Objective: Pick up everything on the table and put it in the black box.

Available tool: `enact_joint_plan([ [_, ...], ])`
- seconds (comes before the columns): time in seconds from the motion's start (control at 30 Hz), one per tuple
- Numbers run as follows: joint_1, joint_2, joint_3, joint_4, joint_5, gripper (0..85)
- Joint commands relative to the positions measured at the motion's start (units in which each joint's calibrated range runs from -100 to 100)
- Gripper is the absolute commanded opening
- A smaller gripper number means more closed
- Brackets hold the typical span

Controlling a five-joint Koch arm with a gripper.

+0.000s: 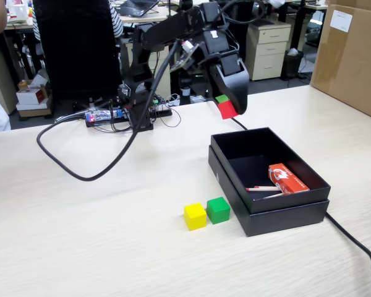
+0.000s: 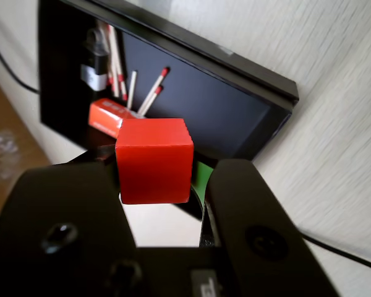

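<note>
Now my gripper (image 2: 157,185) pinches the red cube (image 2: 154,161) in the air, just beyond the black box (image 1: 269,213) rim at twelve o'clock in the fixed view. I should carry it toward six o'clock over the open floor, clear of the matchbox (image 1: 289,179), and only then let go.

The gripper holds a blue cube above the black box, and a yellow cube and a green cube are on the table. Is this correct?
Not quite: the held cube is red, not blue, as the wrist view shows. The gripper does carry it above the black box, with the yellow cube and green cube on the table.
</note>
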Motion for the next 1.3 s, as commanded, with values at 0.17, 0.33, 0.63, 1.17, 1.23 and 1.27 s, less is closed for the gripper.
enact_joint_plan([
  [0.17, 0.98, 25.31, 9.66, 0.16, 1.47, 0.9],
  [0.33, 1.12, 31.05, 9.57, 0.16, 1.76, 18.6],
  [0.63, 0.73, 24.05, 7.67, 0.16, 1.71, 41.8],
  [1.17, -10.99, 7.98, 10.02, 0.24, 0.0, 43.6],
  [1.23, -11.58, 13.26, 12.02, 0.24, -0.2, 45.3],
  [1.27, -11.77, 16.13, 13.56, 0.24, -0.34, 45.3],
])
